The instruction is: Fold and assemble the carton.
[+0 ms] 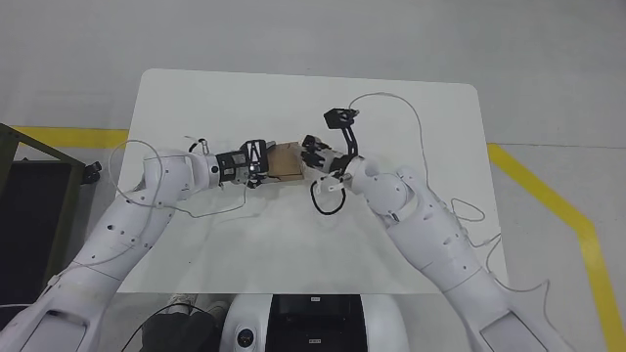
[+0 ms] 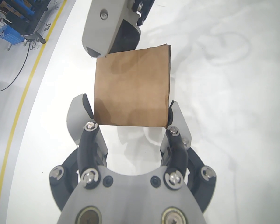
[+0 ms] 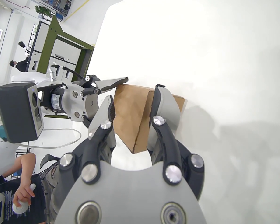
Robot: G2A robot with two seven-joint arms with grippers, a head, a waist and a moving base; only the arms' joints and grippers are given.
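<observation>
A box-shaped brown carton [image 1: 287,161] sits at the middle of the white table [image 1: 411,117], between both arms. My left gripper [image 1: 259,163] holds its near end. In the left wrist view that gripper [image 2: 130,110] is spread wide, its fingertips pressing the carton's [image 2: 130,85] two side edges. My right gripper [image 1: 311,154] is at the opposite end. In the right wrist view it [image 3: 134,107] is half closed around a creased panel of the carton [image 3: 130,117], and one finger [image 3: 163,108] covers the far panel. A right finger [image 2: 112,24] rests on the carton's far corner.
A thin white cable [image 1: 391,103] loops over the table behind the right arm, and a black cable loop [image 1: 328,200] hangs under its wrist. A green cabinet [image 1: 20,171] stands off the table's left side. Bare tabletop lies at the back and front.
</observation>
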